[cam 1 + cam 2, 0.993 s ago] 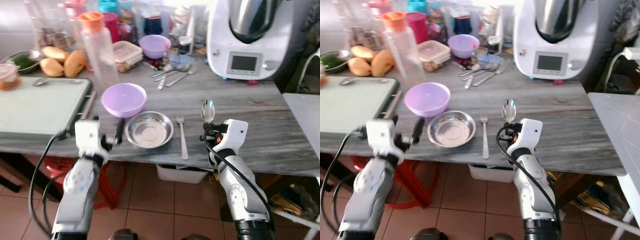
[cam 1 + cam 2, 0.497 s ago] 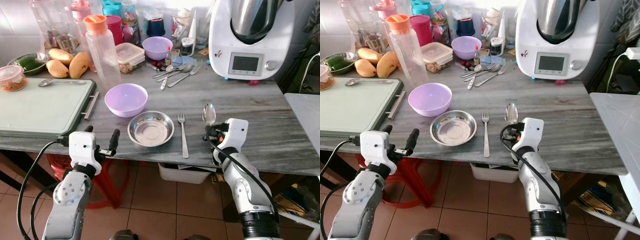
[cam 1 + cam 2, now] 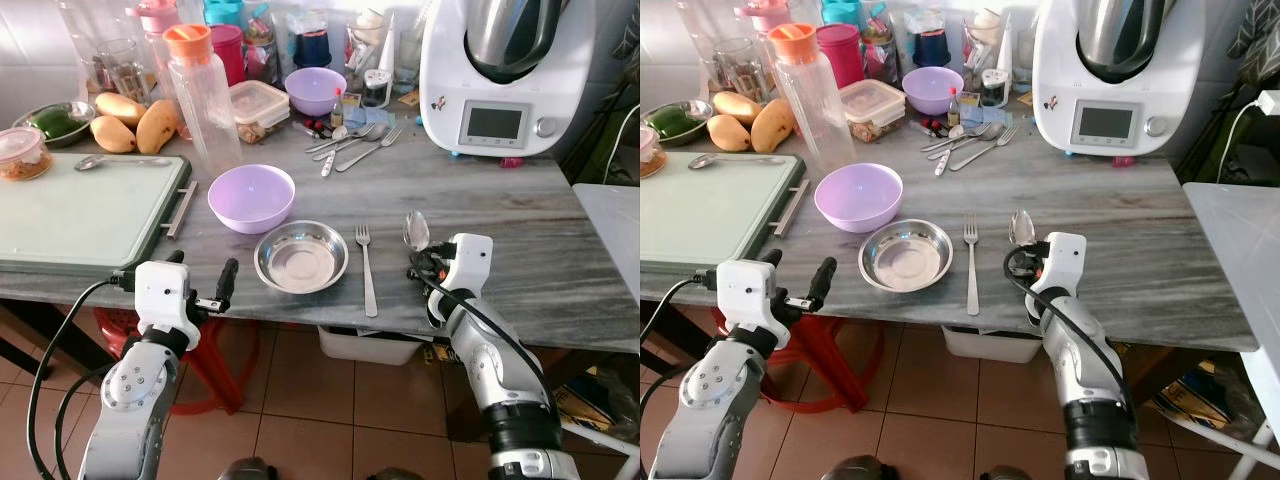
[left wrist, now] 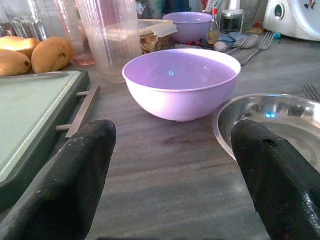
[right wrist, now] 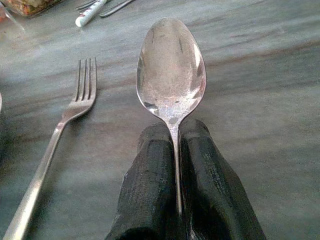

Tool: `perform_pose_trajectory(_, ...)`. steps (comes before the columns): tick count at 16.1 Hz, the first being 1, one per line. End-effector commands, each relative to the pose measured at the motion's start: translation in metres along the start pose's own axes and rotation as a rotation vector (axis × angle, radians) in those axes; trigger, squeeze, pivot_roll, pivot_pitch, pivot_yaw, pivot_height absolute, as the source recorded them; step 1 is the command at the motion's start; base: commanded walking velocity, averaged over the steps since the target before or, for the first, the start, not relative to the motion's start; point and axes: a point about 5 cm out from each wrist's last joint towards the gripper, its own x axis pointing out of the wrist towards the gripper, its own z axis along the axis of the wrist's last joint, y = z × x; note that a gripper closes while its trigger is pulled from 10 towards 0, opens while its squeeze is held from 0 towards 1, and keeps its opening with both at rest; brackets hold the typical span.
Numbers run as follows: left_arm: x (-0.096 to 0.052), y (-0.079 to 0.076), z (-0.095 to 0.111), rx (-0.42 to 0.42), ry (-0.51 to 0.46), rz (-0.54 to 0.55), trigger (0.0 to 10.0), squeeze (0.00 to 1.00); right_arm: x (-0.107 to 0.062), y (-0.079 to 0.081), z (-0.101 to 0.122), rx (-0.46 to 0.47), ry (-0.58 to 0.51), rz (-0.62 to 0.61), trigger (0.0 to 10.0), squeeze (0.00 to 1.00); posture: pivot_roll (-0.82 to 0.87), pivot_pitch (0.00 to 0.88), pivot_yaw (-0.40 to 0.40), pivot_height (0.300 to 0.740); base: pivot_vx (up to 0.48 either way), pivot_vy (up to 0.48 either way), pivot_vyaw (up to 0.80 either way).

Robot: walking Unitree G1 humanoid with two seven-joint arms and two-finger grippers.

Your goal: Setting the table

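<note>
The right hand [image 5: 175, 165] is clamped on the thin handle of a polished steel spoon [image 5: 171, 70], its oval bowl facing up just above the grey, wood-grained surface [image 3: 520, 200], beside a four-tined fork [image 3: 365, 265] that lies flat to the right of a round, shallow steel dish [image 3: 300, 257]. The left hand [image 4: 170, 165] hangs at the surface's near edge with its two textured black fingers spread wide and gripping nothing. Its wrist view shows the matte lilac bowl [image 4: 181, 80] close up, just behind the dish rim.

White food processor [image 3: 505, 75], mangoes [image 3: 130, 115], green tray [image 3: 85, 210]
</note>
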Motion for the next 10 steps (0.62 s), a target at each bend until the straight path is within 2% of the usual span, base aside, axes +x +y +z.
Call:
perform_pose_trajectory(1, -0.002, 0.002, 0.004, 0.013, -0.004, -0.002, 10.0, 0.00, 0.003, 0.003, -0.002, 0.030, 0.018, 0.020, 10.0, 0.00, 0.05, 0.027, 0.041, 0.740, 0.000, 0.000, 0.00)
perform_pose_trajectory(6, -0.001, -0.001, 0.006, 0.014, 0.002, -0.017, 10.0, 0.00, 0.007, 0.024, -0.008, 0.177, 0.049, 0.065, 10.0, 0.00, 0.05, 0.033, 0.047, 0.740, 0.000, 0.000, 0.00)
perform_pose_trajectory(10, 0.000, -0.002, 0.006, 0.013, 0.006, -0.024, 10.0, 0.00, 0.005, 0.019, -0.011, 0.190, 0.062, 0.041, 10.0, 0.00, 0.05, 0.034, 0.048, 0.740, 0.000, 0.000, 0.00)
